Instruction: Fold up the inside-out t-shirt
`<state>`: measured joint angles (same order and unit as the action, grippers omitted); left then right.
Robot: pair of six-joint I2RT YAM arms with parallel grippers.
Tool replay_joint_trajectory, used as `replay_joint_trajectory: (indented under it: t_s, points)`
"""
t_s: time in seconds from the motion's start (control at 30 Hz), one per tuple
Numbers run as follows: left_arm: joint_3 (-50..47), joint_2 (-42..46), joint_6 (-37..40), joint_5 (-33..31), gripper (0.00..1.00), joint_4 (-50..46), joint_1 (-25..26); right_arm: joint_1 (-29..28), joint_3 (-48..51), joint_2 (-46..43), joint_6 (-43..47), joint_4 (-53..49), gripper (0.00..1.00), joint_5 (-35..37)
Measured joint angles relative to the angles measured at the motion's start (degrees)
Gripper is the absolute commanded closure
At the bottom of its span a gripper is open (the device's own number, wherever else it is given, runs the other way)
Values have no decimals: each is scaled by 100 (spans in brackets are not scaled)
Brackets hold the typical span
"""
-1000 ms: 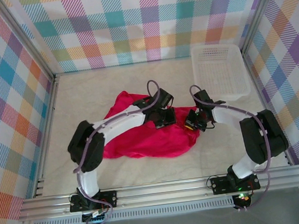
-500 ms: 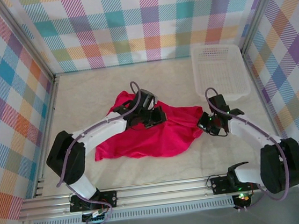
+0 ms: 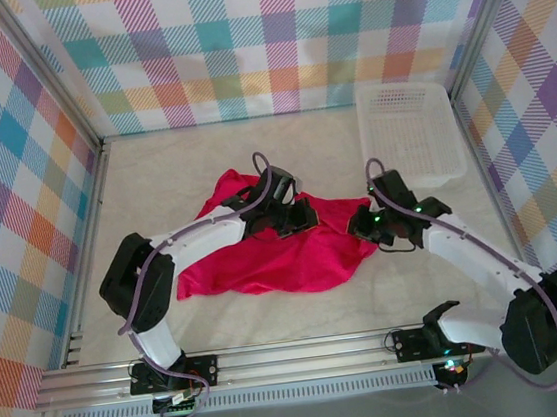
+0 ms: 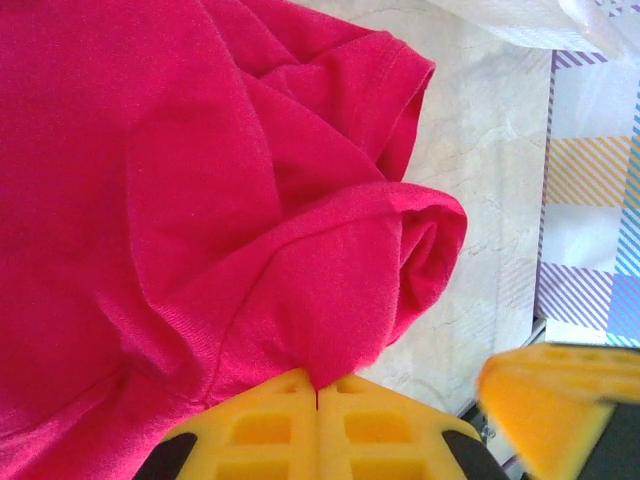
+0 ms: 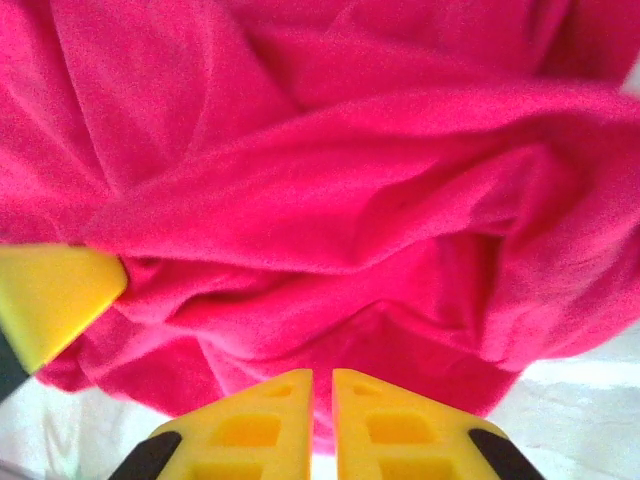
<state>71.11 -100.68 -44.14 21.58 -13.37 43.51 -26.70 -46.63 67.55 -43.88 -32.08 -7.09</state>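
The inside-out t-shirt (image 3: pixel 264 255) lies crumpled and crimson in the middle of the table, with one sleeve (image 4: pixel 400 90) pointing towards the back right. My left gripper (image 3: pixel 295 217) is at the shirt's upper middle. In its wrist view the left gripper (image 4: pixel 318 385) is shut, pinching a fold of the shirt (image 4: pixel 200 180). My right gripper (image 3: pixel 369 226) is at the shirt's right edge. Its yellow jaws (image 5: pixel 322 375) stand a narrow slit apart, with nothing in the gap. The two grippers are close together.
A white lattice basket (image 3: pixel 409 133) stands at the back right, just beyond the right arm. Checked walls enclose the table on three sides. Bare marbled tabletop (image 3: pixel 154 172) runs around the shirt. The left gripper's yellow finger (image 5: pixel 50 295) shows at the left of the right wrist view.
The right gripper swung out to the right with the shirt's edge, then came back left, and its jaws have parted slightly. The left gripper shifted left, then a little right, still pinching fabric.
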Motion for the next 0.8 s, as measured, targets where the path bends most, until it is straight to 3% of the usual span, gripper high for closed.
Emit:
replay_joint_trajectory:
  t_s: [0.23, 0.47, 0.67, 0.8]
  points:
    - [181, 2, 9, -17, 100, -199, 0, -146, -389, 1628, 2, 341, 92, 216]
    - [179, 11, 9, -17, 100, -302, 0, -57, -1349, 2632, 13, 610, 82, 730]
    - [149, 114, 15, -20, 100, -302, 0, -22, -1491, 2916, -57, 693, 50, 839]
    - [149, 131, 26, -42, 100, -304, 0, -33, -1366, 3032, -103, 852, 44, 772]
